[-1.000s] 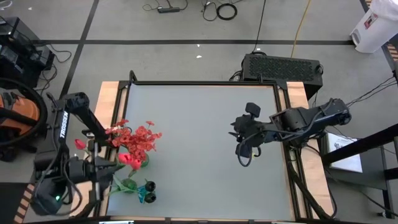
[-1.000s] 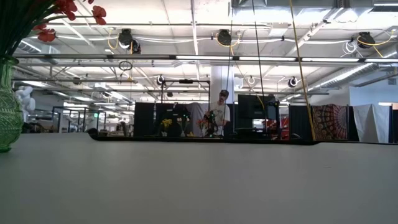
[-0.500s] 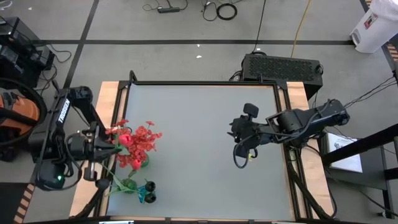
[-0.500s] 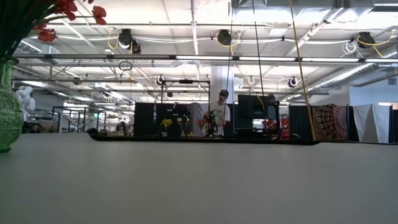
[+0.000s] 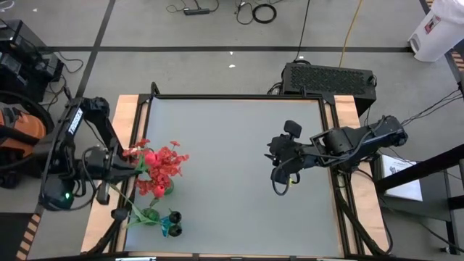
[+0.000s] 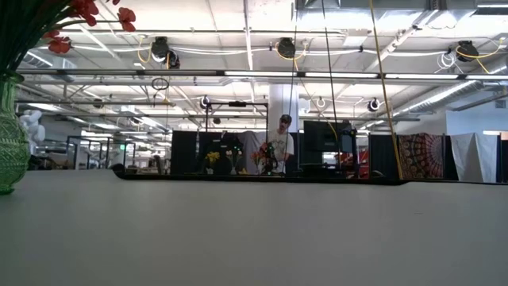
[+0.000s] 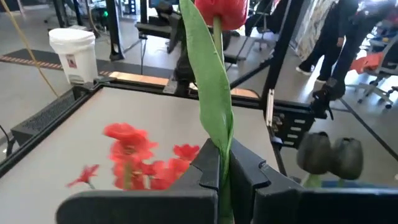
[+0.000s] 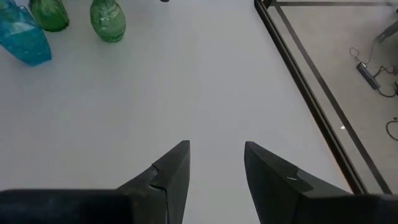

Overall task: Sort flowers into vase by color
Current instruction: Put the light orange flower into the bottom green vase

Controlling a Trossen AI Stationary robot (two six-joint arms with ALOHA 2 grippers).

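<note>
Since the earlier frame the left gripper (image 5: 139, 161) has been carrying its tulip (image 7: 219, 11) up toward ten o'clock of the table (image 5: 239, 181), over the red blooms (image 5: 165, 168). Its fingers are pinching the stem. I judge it is placing the tulip; next it needs lowering the stem into the green vase (image 5: 167, 188). The right gripper (image 8: 214, 171) is waiting at three o'clock, fingers spread.

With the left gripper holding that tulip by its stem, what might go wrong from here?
The left gripper is shut on the tulip's thin stem only, so the flower could twist or slip. The red flowers already crowd the green vase, so the stem may snag on them or tip it. The black buds stand nearby and could be knocked.
</note>
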